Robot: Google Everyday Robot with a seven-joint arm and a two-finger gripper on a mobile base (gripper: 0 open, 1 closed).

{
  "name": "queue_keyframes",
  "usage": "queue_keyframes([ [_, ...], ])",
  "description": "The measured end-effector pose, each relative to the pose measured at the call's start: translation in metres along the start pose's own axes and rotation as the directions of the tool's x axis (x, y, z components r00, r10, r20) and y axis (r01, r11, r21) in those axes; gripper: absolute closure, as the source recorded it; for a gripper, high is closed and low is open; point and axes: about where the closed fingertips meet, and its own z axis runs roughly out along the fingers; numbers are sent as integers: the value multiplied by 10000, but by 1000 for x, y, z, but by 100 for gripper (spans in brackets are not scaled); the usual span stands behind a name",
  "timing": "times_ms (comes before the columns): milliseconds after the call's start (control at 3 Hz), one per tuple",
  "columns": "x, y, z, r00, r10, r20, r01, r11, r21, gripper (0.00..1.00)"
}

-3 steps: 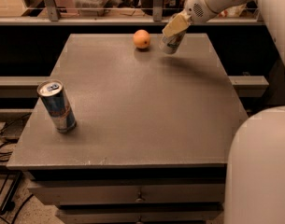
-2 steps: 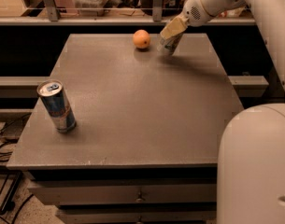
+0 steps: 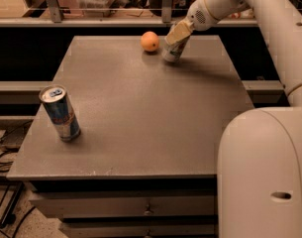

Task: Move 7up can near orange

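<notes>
In the upper middle of the frame, the pincer (image 3: pixel 177 34) comes down from the upper right and is opening around the 7up can (image 3: pixel 172 52). The can's long axis tilts, top leaning right, with its base at the table (image 3: pixel 140 133). The orange (image 3: pixel 150 41) lies just left of the can, so only letting it go seems to remain.

high frontal view, gripper (image 3: pixel 176 40) far end

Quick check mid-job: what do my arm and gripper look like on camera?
The arm is a smooth off-white tube with rounded joints and small dark dimples; no cables show. The gripper, at the far edge of the grey table by the silver-white 7up can, has flat tan fingers.
</notes>
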Motion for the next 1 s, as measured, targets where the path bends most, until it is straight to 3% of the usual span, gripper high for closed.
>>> queue_keyframes([
  [333,-8,5,5,9996,-291,-40,290,9995,-90,12],
  [667,-25,20,3,9939,-1105,29,1105,9934,-295,0],
  [1000,-25,20,3,9939,-1105,29,1105,9934,-297,0],
])
